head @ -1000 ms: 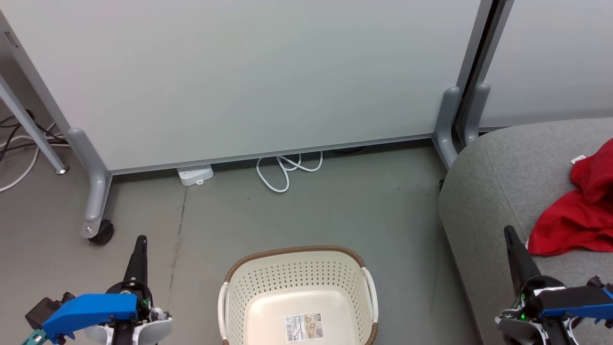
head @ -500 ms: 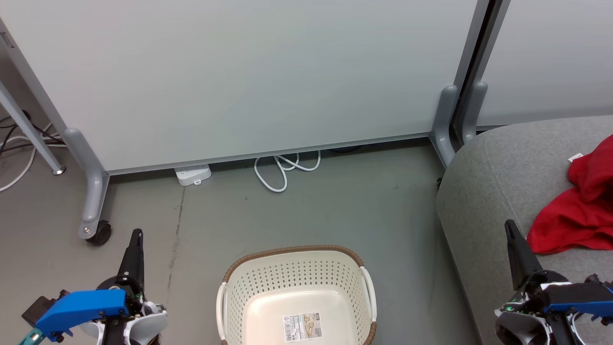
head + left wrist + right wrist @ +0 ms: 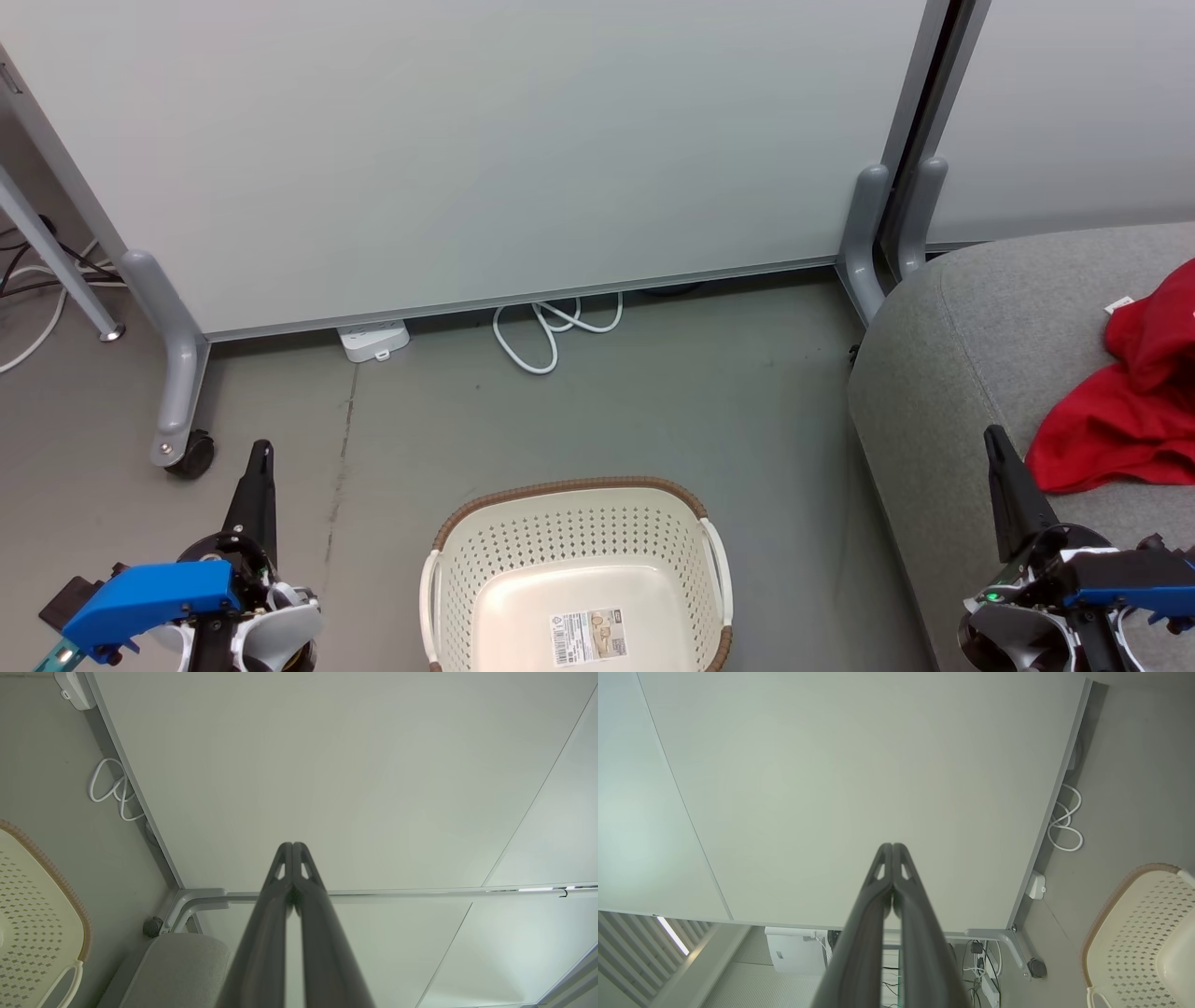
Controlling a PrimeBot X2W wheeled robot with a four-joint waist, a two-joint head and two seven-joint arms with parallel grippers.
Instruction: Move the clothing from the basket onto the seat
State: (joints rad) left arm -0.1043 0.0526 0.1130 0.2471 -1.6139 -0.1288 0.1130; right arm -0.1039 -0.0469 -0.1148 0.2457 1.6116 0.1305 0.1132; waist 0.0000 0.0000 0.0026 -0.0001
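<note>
Right, the crumpled soft red clothing point(image 3: 1116, 429) lies on the large grey woven-fabric sofa seat point(image 3: 971, 317). Its heap stretches from a low corner near my right hand point(image 3: 995, 441) up towards the head view's right edge, which cuts it off. That hand's dark fingers are pressed together, just left of the corner; I cannot tell whether they touch it. The cream perforated plastic basket with the brown rim point(image 3: 569, 486) stands mouth-up on the grey floor point(image 3: 653, 401) between both hands. My left hand point(image 3: 261, 453) is closed too.
</note>
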